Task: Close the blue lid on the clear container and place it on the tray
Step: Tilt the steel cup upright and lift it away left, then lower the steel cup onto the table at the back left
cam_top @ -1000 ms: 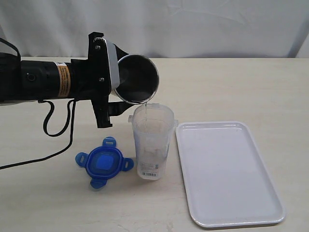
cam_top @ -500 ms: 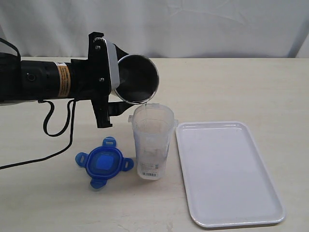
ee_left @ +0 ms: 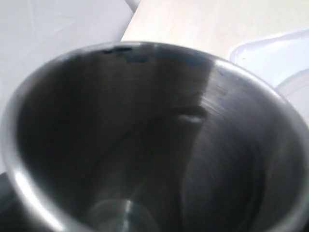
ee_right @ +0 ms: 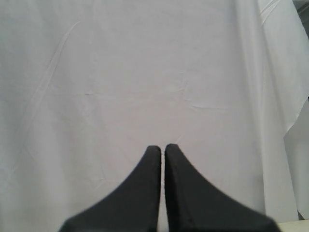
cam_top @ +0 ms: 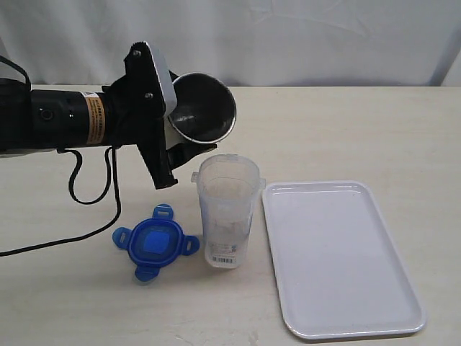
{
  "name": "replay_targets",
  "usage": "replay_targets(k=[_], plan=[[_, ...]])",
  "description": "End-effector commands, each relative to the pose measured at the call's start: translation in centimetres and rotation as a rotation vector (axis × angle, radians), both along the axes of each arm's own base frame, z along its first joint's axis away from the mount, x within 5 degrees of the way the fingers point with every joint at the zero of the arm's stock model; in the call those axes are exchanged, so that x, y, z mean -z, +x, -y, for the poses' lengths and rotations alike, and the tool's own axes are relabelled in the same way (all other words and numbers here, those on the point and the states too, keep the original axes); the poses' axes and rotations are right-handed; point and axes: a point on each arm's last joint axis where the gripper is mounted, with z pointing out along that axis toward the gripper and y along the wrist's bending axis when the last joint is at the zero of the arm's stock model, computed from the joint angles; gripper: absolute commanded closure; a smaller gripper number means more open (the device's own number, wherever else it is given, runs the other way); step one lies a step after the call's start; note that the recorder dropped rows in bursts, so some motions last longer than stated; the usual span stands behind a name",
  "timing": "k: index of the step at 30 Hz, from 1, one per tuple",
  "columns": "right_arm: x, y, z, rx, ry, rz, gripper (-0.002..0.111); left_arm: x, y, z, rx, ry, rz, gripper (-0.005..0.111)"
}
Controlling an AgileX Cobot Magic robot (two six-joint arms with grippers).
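L gripper [cam_top: 176,119], clamped on the tipped steel cup [cam_top: 205,108] above the clear container [cam_top: 227,209], should level it & park it far-left, off the blue lid [cam_top: 153,243] lying left of the container, tray [cam_top: 338,252] just right; R gripper [ee_right: 162,154] pinched shut.

Four kinds of thing are showing, one of each.
One steel cup [cam_top: 205,108], one clear container [cam_top: 227,213], one blue lid [cam_top: 155,243] bearing four side flaps [cam_top: 163,211], and one white tray [cam_top: 342,259] are appearing, making four items altogether.
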Motion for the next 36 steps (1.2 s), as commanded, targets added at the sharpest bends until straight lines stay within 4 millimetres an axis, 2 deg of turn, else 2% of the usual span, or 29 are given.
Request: replay_targets(k=[1, 7, 15, 19, 23, 29, 36], plan=[[0.1, 0.0, 0.0, -0.004, 0.001, -0.005, 0.104, -1.4, 0.4, 0.1, -0.09, -0.182, -0.058, 0.107], [0.1, 0.0, 0.0, -0.004, 0.001, -0.005, 0.104, -2.3, 1.7, -1.3, -0.265, -0.345, -0.083, 0.107], [0.1, 0.0, 0.0, -0.004, 0.001, -0.005, 0.104, -4.8, 4.8, -5.5, -0.487, -0.598, -0.096, 0.107], [0.1, 0.0, 0.0, -0.004, 0.001, -0.005, 0.104, -5.1, 6.7, -7.2, -0.551, -0.689, -0.118, 0.107], [0.1, 0.0, 0.0, -0.004, 0.001, -0.007, 0.104, -4.2, 9.1, -8.0, -0.576, -0.702, -0.119, 0.107], [0.4, 0.1, 0.0, -0.005, 0.002, -0.037, 0.104, -3.0, 12.9, -7.7, -0.569, -0.708, -0.103, 0.107], [0.3, 0.1, 0.0, -0.005, 0.002, -0.035, 0.104, -1.0, 16.2, -8.4, -0.615, -0.684, -0.105, 0.107]])
